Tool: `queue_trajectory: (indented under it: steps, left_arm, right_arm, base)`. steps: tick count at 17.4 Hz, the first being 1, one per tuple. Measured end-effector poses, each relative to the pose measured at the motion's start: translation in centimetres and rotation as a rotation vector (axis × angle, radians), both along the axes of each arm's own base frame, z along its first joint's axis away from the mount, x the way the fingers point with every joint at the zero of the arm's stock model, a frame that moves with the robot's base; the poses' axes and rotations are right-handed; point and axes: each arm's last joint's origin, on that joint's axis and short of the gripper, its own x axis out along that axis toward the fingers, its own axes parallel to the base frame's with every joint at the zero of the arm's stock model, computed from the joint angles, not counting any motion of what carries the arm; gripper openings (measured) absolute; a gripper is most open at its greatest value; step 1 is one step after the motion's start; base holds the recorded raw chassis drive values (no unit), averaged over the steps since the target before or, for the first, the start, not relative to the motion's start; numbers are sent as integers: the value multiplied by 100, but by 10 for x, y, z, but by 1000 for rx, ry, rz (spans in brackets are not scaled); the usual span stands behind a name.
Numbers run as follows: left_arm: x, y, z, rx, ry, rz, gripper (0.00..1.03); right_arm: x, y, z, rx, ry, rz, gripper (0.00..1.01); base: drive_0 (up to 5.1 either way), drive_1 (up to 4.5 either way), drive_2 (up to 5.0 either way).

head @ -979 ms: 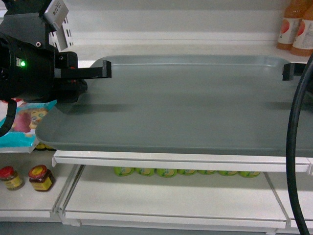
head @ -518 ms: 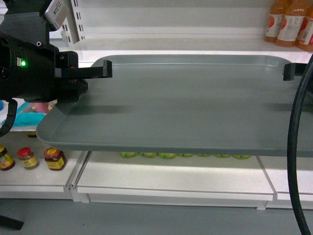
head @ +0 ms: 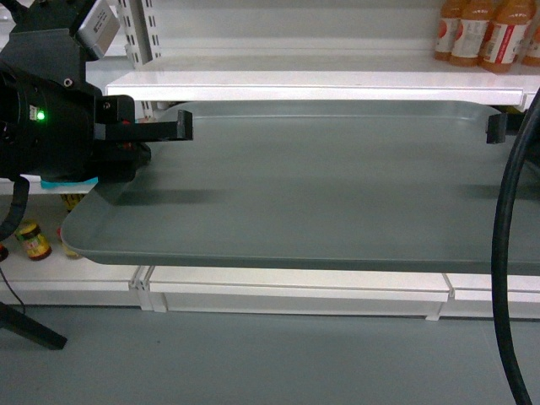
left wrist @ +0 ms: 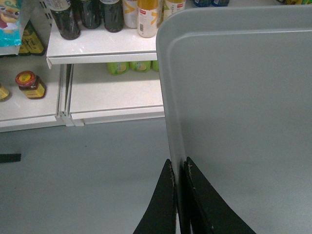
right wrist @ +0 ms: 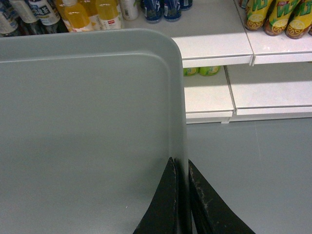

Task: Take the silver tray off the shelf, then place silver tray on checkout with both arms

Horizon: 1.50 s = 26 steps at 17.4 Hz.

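Note:
The silver tray [head: 321,186] hangs level in the air in front of the shelf [head: 312,83], over grey floor. My left gripper [head: 181,126] is shut on its left rim and my right gripper [head: 496,126] on its right rim. In the left wrist view the two black fingers of the left gripper [left wrist: 179,165] pinch the rim of the silver tray [left wrist: 243,97]. The right wrist view shows the right gripper [right wrist: 180,165] clamped the same way on the edge of the silver tray [right wrist: 87,122]. The checkout is out of view.
Juice bottles [head: 472,29] stand on the upper right shelf and a jar [head: 34,240] sits low at the left. A thick black cable [head: 506,253] hangs down the right side. Grey floor [head: 253,354] lies below, with a black leg [head: 25,325] at the bottom left.
The shelving has drawn away and shifted in view, and more grey floor now shows under the tray. The tray keeps its place between both shut grippers.

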Motion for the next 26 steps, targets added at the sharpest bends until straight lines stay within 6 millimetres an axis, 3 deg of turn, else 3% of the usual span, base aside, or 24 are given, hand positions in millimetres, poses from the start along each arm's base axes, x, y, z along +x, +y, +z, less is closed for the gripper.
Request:
queue_trajectory:
  steps: [26]
  left_arm:
    - [0, 0, 0, -2, -5, 0, 3]
  right_arm:
    - [0, 0, 0, 0, -5, 0, 3]
  base:
    - [4, -414, 422]
